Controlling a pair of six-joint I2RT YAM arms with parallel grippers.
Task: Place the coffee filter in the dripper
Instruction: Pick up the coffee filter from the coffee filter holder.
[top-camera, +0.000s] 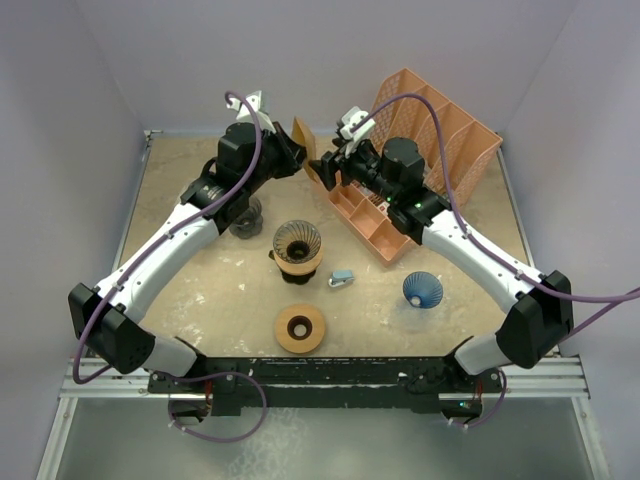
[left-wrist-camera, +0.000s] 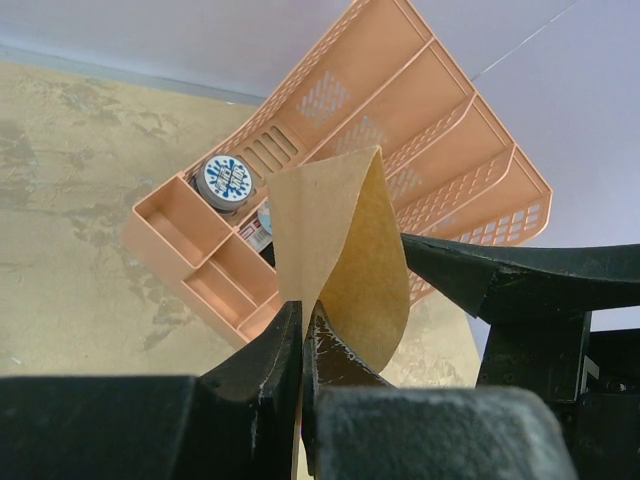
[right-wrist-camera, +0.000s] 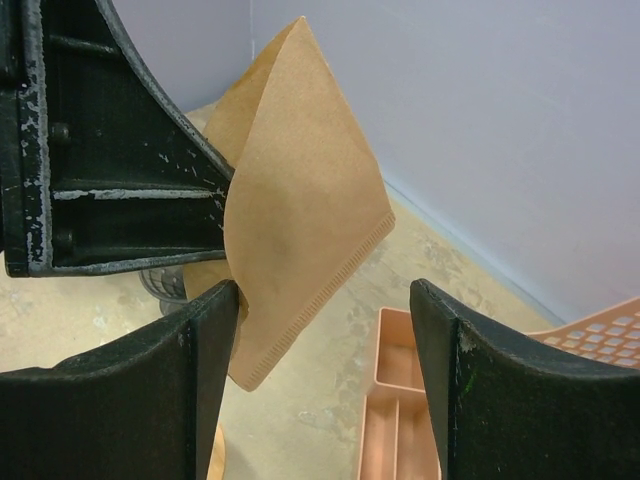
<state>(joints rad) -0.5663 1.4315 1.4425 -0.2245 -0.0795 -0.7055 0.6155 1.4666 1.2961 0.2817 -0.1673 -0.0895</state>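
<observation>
Left gripper (left-wrist-camera: 302, 322) pinched tight on filter (left-wrist-camera: 338, 240), holding it up in air, far middle. Right gripper (right-wrist-camera: 322, 296) jaws wide apart, filter corner between them. Dripper (top-camera: 298, 243) on table, nearer, middle.

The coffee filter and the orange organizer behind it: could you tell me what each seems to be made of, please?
Coffee filter: thin, unbleached brown paper, matte, with a crimped seam edge and a soft curl. Organizer: probably moulded plastic, smooth peach-orange, with perforated grid walls.
</observation>
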